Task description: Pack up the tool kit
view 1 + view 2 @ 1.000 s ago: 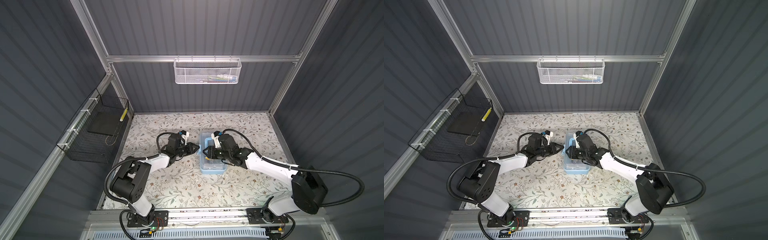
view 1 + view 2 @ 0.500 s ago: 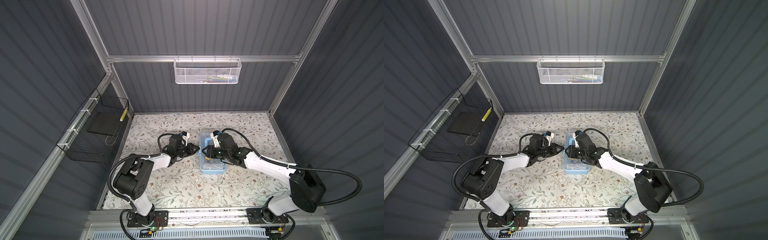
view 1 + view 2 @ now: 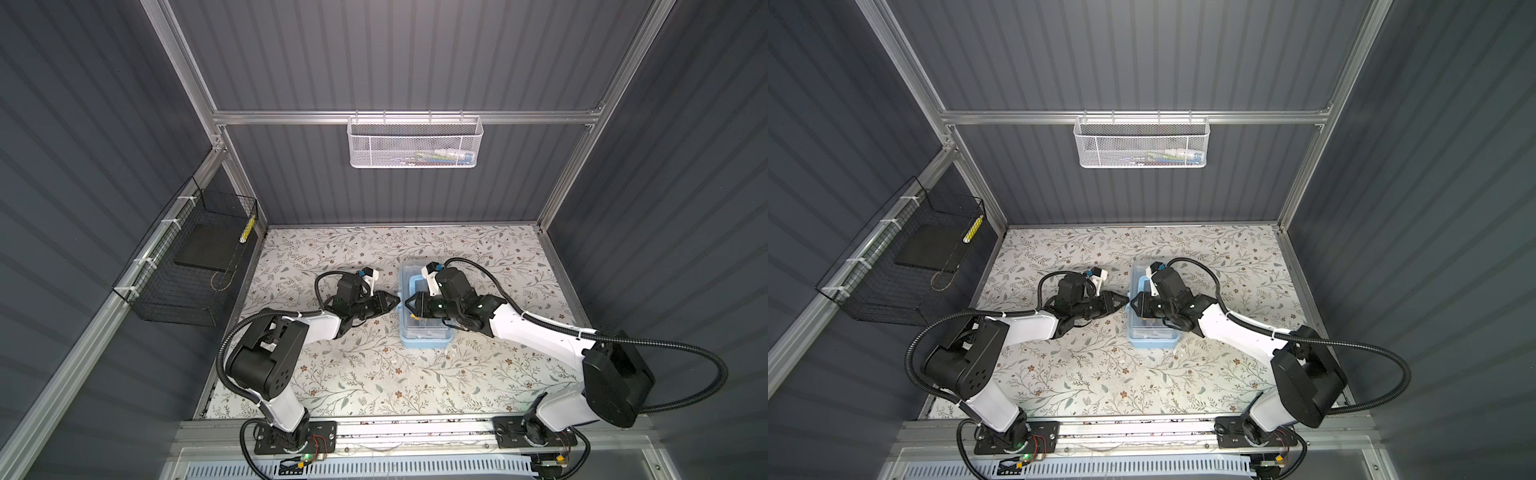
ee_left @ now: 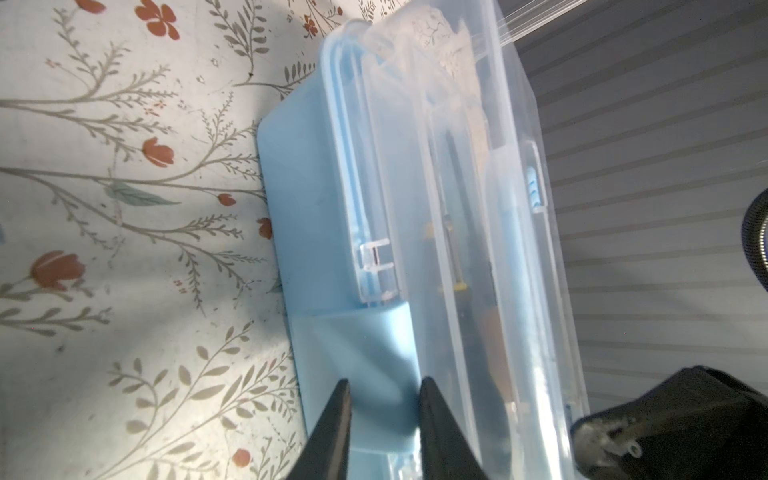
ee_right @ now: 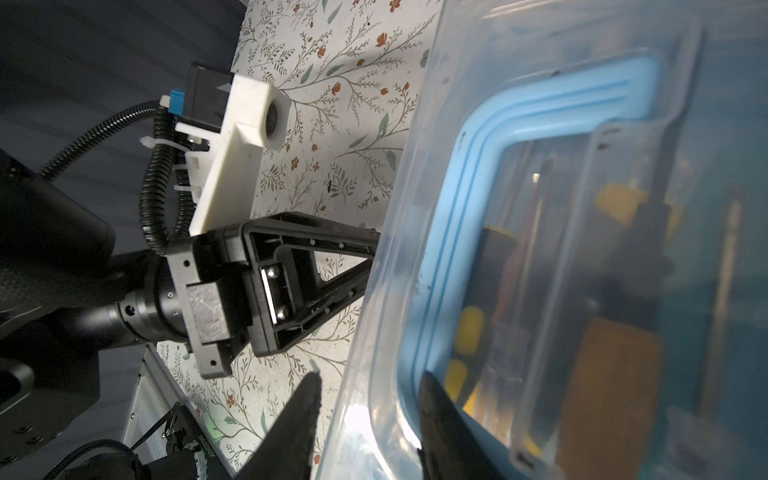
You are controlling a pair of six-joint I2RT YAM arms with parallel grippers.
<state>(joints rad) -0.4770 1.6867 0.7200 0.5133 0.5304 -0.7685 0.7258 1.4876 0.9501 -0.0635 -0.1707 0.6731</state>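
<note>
Pinching tool kit (image 3: 424, 332) lid edge: right claw (image 3: 409, 306); left claw (image 3: 395, 301) slightly spread, beside.

Legible text, labels, brands, numbers, signs: none. The tool kit (image 3: 424, 309) shows no readable marking in any view; the items in the white mesh basket (image 3: 413, 143) are too small to read.

Right hand (image 5: 365, 419) astride tool kit (image 5: 540, 249) edge
</note>
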